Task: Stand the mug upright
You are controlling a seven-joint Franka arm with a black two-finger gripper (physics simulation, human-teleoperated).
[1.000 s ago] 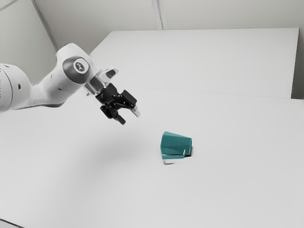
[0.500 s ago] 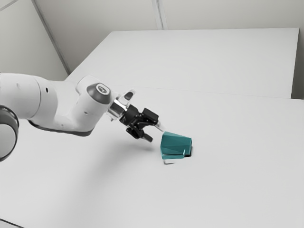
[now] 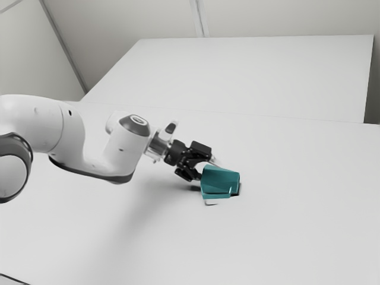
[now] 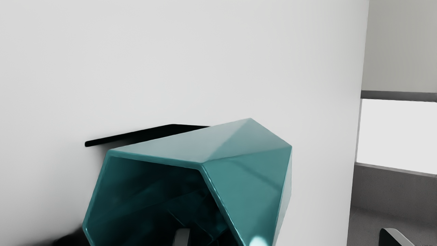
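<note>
The teal faceted mug (image 3: 220, 181) lies on its side on the white table, its mouth facing the exterior view's left. My gripper (image 3: 208, 168) is right at the mouth end, one finger by the upper side of the rim. Seen from the wrist, the hollow mouth of the mug (image 4: 239, 140) faces my hand. The gripper (image 4: 287, 236) stands open, its fingers wide apart. One fingertip (image 4: 182, 237) overlaps the dark opening, and the other (image 4: 392, 236) is outside the mug, off its wall. How deep the first one reaches is unclear.
The white table surface (image 3: 285, 237) surrounds the mug. A large pale panel (image 3: 249, 77) stands beyond it in the exterior view. A dark shadow lies beside the mug in the wrist view, and a grey wall part (image 4: 392, 191) is past the table's edge.
My gripper has moved toward the exterior view's right and downward, from well away from the mug to its mouth. The mug has stayed where it was.
</note>
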